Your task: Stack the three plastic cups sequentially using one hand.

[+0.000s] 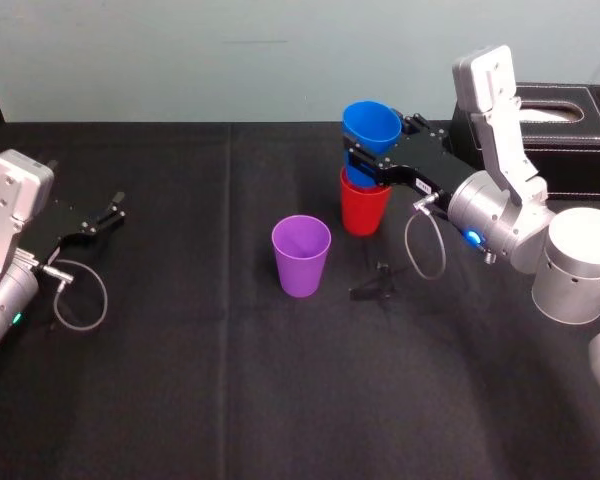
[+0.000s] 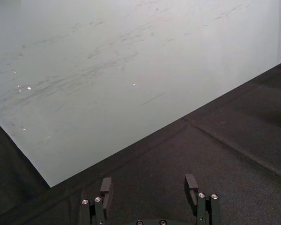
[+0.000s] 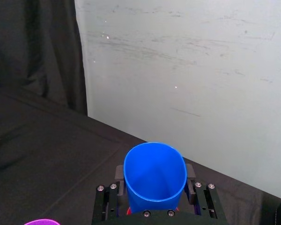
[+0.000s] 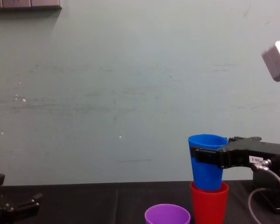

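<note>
**Q:** Any writing to read?
**A:** Only a small white label [image 4: 255, 160] on the right tool [image 1: 363, 166], too small to make out.
**Q:** And the cups?
**A:** Upper centre-right of the head view, the right tool clamps the smooth, tapered blue cup [image 1: 371, 127], its base inside the red cup [image 1: 364, 212]. The purple cup [image 1: 301, 256] stands apart, lower left of them, on the black-clothed bench [image 1: 180, 380]. The left tool [image 1: 108, 213] rests at far left, fingers spread.

Upright blue cup [image 1: 370, 128] nests partly in red cup [image 1: 364, 212]; purple cup [image 1: 301, 258] stands nearby.
</note>
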`<act>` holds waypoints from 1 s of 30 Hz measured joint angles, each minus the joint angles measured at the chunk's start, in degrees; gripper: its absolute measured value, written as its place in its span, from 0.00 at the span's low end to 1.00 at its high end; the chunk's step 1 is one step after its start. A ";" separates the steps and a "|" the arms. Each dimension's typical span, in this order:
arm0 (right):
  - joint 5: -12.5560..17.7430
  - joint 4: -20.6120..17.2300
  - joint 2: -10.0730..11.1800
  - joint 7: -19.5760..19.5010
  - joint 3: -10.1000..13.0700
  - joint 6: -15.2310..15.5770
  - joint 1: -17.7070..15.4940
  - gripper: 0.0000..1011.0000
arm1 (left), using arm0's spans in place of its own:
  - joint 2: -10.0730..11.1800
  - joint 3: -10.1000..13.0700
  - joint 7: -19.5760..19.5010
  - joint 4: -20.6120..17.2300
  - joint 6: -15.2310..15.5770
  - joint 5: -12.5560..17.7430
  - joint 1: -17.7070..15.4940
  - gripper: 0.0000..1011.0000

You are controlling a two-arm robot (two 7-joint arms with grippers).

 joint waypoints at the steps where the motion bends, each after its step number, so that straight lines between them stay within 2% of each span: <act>1: 0.00 -0.06 0.02 0.00 0.01 -0.06 -0.16 0.73 | 0.00 0.00 0.00 0.00 0.00 0.00 0.00 0.99; 16: 0.17 0.09 0.30 0.05 0.50 -0.67 -0.90 0.73 | 0.00 0.00 0.00 0.00 0.00 0.00 0.00 0.99; 30: 0.18 1.96 -0.44 0.07 0.12 -1.67 -1.30 0.73 | 0.00 0.00 0.00 0.00 0.00 0.00 0.00 0.99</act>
